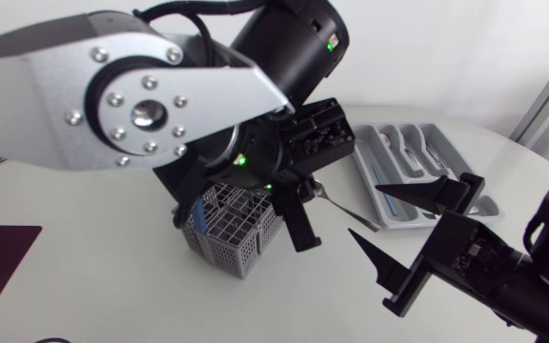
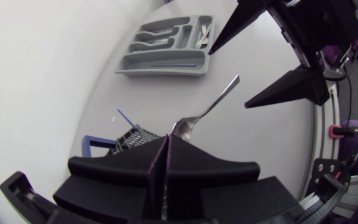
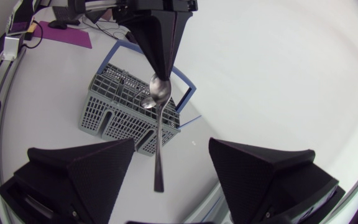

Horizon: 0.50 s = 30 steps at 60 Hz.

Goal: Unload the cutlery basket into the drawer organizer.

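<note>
One spoon is clamped by its bowl between the pressed-together fingers of my left gripper, in the air near the cutlery basket. I judge it light, stiff and smooth, so it may slip; the flat handle is the better place to take. Its long axis points handle-first to my right gripper, whose fingers are spread wide, near the drawer organizer

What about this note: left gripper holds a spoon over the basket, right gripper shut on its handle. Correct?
No. The right gripper is open, its fingers clear of the spoon handle, as the right wrist view shows. The rest stands.
</note>
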Each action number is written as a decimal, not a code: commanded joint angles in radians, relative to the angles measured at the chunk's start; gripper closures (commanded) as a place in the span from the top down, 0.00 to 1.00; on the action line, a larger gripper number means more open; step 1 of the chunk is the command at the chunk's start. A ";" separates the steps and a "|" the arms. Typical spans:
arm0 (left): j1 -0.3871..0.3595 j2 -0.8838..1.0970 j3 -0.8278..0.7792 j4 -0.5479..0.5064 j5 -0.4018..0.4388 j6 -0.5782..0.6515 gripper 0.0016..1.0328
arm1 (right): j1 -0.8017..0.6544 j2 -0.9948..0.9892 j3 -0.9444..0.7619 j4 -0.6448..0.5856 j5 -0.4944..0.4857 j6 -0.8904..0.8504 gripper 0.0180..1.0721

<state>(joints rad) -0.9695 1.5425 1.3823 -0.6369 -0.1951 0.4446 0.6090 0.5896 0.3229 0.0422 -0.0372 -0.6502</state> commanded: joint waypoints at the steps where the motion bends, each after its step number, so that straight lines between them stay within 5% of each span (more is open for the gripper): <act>1: 0.020 0.041 0.067 -0.030 0.037 -0.090 0.07 | 0.015 0.059 0.033 0.039 0.013 0.020 0.75; 30: 0.022 0.080 0.116 -0.103 0.118 -0.159 0.07 | 0.028 0.240 0.050 0.197 0.042 -0.042 0.42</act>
<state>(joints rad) -0.9535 1.6058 1.4563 -0.7284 -0.0925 0.3122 0.6277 0.8124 0.3458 0.2180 -0.0032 -0.6754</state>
